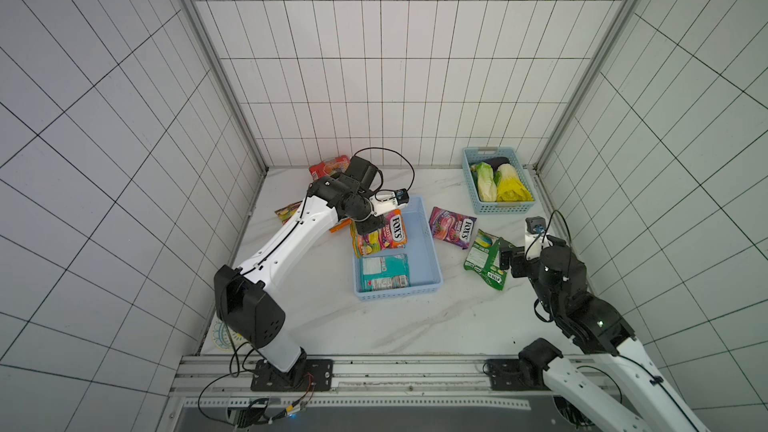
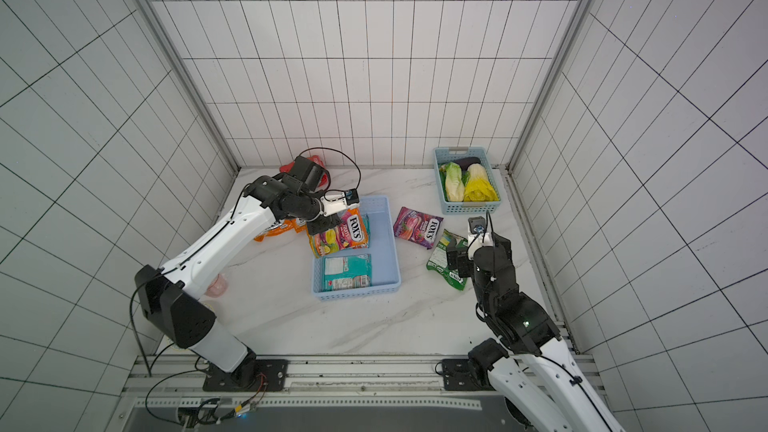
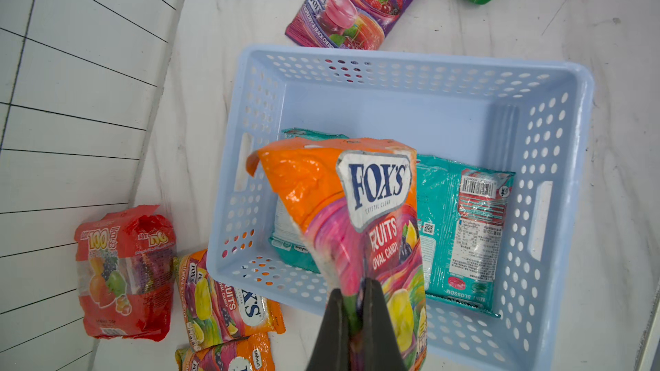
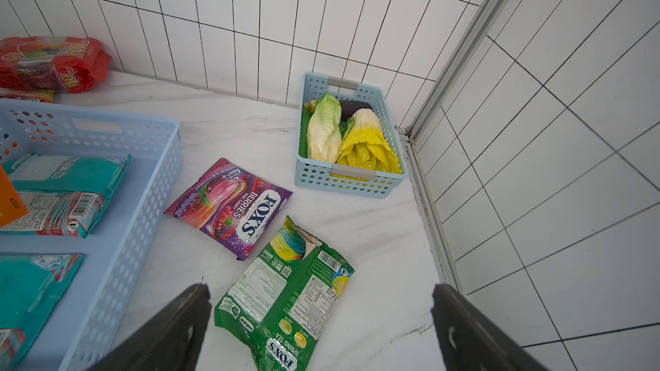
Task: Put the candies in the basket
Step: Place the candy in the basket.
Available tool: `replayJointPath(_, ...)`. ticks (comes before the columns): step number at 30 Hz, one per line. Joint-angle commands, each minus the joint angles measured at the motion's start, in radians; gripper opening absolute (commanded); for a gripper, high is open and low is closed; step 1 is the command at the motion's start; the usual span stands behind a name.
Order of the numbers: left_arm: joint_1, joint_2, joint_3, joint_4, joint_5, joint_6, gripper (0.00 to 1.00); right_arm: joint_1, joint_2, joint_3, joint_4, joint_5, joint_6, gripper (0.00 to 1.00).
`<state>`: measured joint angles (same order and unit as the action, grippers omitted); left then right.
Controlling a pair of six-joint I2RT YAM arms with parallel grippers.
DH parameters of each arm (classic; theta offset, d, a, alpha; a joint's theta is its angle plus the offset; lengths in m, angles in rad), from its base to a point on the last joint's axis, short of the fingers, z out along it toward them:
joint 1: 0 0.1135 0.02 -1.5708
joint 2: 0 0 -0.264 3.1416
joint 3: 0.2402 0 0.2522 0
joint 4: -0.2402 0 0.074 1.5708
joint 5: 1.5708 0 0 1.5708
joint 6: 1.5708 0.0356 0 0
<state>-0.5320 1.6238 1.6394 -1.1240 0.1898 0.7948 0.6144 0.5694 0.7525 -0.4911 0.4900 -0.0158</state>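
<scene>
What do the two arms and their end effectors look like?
The left arm and right arm have white shells, black joints and thin black cables looping at the wrists. The left end effector and right end effector each have two dark grey, wedge-shaped fingers.

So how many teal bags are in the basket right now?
2. Both lie flat in the basket, side by side: one teal bag at its far end, the other at its near end. The held orange bag may hide more.
</scene>
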Motion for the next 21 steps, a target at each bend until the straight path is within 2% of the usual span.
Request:
replayJointPath(1,-0.04,-0.018,-0.026,-0.006,0.005,0.023,0.0,-0.006,-0.003,-0.019,-0.004,0.001,-0.004,0.99)
replayJointPath(5,-0.091,0.003,-0.037,-0.048,-0.009,0.017,0.0,-0.008,0.0,-0.017,-0.006,0.02,-0.007,0.99)
replayJointPath(10,-0.111,0.03,-0.049,-0.08,-0.028,0.018,0.0,-0.006,-0.001,-0.024,-0.007,0.012,-0.006,0.99)
replayJointPath(17,-0.134,0.044,-0.067,-0.098,0.02,0.0,0.0,-0.008,0.003,-0.022,-0.007,0.016,-0.009,0.99)
replayJointPath(21,-0.135,0.045,-0.099,-0.089,0.096,0.008,0.0,-0.008,0.004,-0.021,-0.001,0.013,-0.009,0.99)
